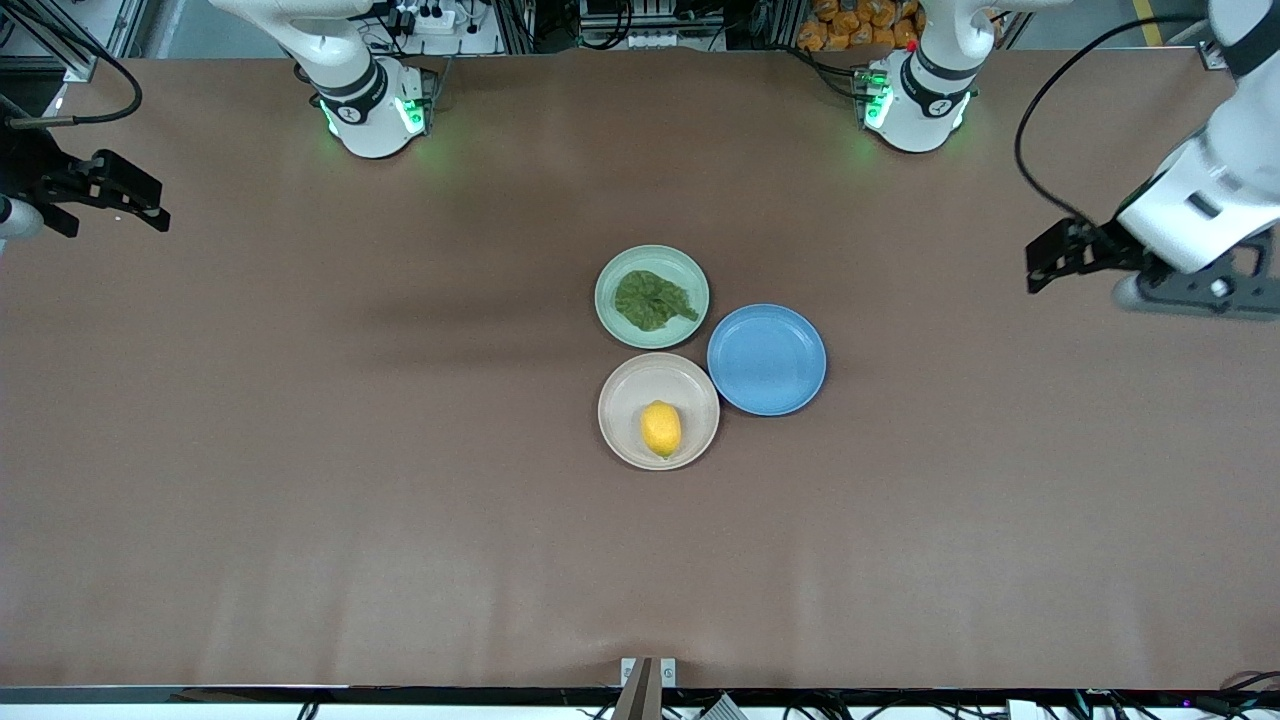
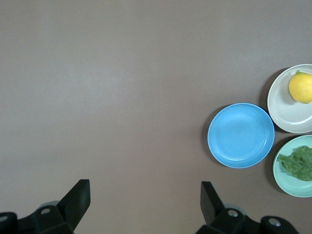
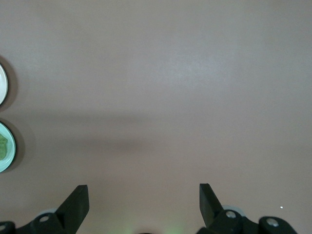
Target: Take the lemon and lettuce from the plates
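Both claws gape; one lemon, one lettuce, three plates.

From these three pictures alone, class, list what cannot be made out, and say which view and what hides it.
1. Right wrist view: pale mint green plate and beige-pink plate cut off by the frame edge.
2. Front view: right gripper partly cut off by the frame edge.
3. All views: underside of the crinkled dark green lettuce hidden against its plate.

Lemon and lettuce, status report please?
Both end effectors open: left moving, right parked at table end. Lemon on beige plate, lettuce on mint plate. Nothing blocking.
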Robot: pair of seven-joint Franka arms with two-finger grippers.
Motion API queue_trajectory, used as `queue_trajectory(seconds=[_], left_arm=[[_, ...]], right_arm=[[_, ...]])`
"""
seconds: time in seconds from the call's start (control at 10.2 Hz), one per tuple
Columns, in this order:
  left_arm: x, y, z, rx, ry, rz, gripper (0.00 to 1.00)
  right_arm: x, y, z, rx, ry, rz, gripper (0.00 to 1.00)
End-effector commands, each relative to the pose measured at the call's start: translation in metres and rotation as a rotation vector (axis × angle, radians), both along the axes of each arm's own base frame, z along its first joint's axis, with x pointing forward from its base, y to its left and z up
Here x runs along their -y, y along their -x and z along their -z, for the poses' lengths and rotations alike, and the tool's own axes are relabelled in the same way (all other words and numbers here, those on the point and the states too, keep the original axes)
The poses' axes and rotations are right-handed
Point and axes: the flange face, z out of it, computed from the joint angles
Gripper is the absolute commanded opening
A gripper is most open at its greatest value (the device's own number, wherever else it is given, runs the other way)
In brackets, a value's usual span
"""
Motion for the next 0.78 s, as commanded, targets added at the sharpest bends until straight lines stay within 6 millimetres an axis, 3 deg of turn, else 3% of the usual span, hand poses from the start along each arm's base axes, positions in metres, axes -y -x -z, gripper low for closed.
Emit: queue_trajectory(seconds=[0.0, 0.2, 0.39, 0.59, 0.68], left_arm=[[0.018, -0.018, 0.024, -0.002, 0.019, -0.05, 1.0], [0.027, -0.027, 0.047, -0.027, 0.017, -0.041, 1.0], [0.052, -0.029, 0.068, -0.051, 0.004, -0.001, 1.0], [0.057, -0.043, 0.112, -0.108, 0.003, -0.002, 1.0], [0.07, -0.049, 0.129, -0.094, 0.01, 0.012, 1.0]], right_arm=[[0.001, 0.006, -0.003, 0.011, -0.014, -0.008, 1.0], [-0.015, 0.005, -0.006, 0.02, -0.029, -0.036, 1.0], [-0.027, 0.004, -0.013, 0.033, -0.034, -0.055, 1.0], [-0.03, 0.005, -0.011, 0.029, -0.039, -0.06, 1.0], [-0.034, 0.005, -0.011, 0.025, -0.038, -0.067, 1.0]])
